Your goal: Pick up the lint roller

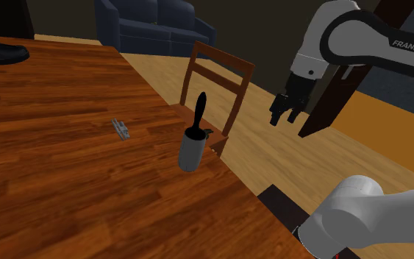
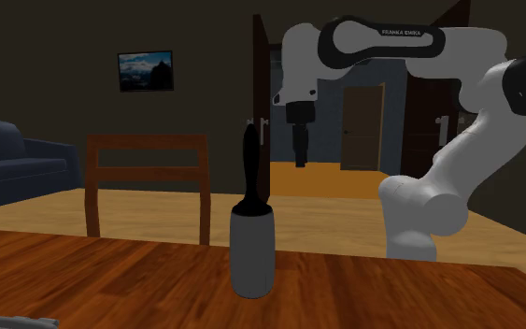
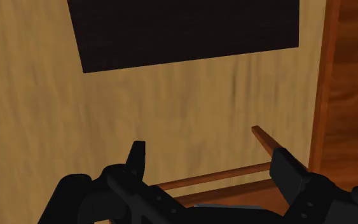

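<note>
On the shoulder view I see the gripper (image 1: 284, 118) hanging over the floor beside a chair (image 1: 220, 81), well apart from the lint roller (image 1: 193, 147), which stands upright near the table (image 1: 51, 184) edge. On the second exterior view it hangs high behind the roller. On the wrist view its fingers (image 3: 137, 159) stand wide apart, clasping nothing.

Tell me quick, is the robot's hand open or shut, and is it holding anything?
Gripper: open, jaws apart, holding nothing; the lint roller stands apart from it.
</note>
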### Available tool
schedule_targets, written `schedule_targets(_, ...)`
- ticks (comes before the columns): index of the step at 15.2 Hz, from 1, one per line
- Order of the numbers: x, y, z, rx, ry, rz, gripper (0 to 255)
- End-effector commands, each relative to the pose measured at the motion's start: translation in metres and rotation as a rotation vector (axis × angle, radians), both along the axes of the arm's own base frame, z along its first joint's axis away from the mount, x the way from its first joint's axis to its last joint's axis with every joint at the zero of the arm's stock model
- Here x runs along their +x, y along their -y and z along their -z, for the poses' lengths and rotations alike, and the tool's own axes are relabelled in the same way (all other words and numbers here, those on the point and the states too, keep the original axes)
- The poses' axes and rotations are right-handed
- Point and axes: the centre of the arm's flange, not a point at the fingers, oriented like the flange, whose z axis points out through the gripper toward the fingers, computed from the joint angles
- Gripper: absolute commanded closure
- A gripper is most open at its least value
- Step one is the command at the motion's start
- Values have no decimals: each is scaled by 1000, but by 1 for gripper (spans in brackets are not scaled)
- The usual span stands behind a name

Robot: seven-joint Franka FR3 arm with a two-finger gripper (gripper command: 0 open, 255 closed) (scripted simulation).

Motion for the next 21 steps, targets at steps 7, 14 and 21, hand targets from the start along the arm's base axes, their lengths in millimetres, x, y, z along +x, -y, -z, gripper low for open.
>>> schedule_targets(7, 7, -70, 8, 41, -13, 215, 0)
schedule_targets(14, 35, -148, 15, 90, -28, 466, 0)
schedule_targets(21, 80, -217, 18, 138, -42, 718, 0)
